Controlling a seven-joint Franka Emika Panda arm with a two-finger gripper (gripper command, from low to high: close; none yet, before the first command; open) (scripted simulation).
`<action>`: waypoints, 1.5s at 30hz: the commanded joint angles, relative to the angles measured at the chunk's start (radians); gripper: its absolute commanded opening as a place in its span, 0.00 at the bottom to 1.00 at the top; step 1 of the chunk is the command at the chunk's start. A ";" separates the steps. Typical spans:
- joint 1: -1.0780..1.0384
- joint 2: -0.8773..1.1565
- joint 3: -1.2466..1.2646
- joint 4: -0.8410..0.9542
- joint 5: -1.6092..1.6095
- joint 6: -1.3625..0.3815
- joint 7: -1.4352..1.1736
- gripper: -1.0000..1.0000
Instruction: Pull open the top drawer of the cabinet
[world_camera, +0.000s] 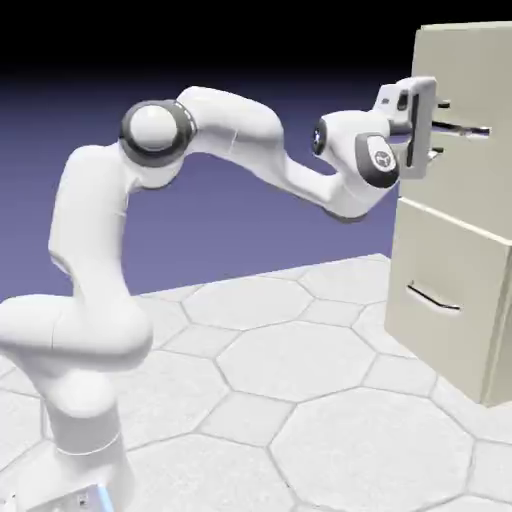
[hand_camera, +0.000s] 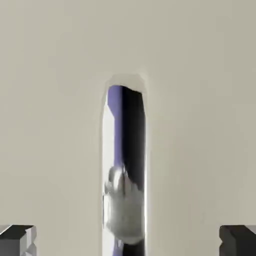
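The cabinet (world_camera: 455, 210) stands at the right, on white hexagon-patterned tiles before a blue-violet backdrop (world_camera: 250, 60). The top drawer (world_camera: 470, 130) sits above the lower drawer (world_camera: 445, 300) (the one with the curved handle). The end effector (world_camera: 440, 128) is spread wide at the bar handle (hand_camera: 125, 170), its fingertips (hand_camera: 17, 239) either side, not clamped.
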 joint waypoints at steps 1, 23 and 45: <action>-0.009 -0.003 0.007 0.008 -0.002 -0.002 0.003 0.50; 0.716 0.132 -0.592 -0.508 0.112 0.125 -0.180 0.00; 1.431 -0.118 -1.302 -0.960 -0.067 0.150 -0.022 1.00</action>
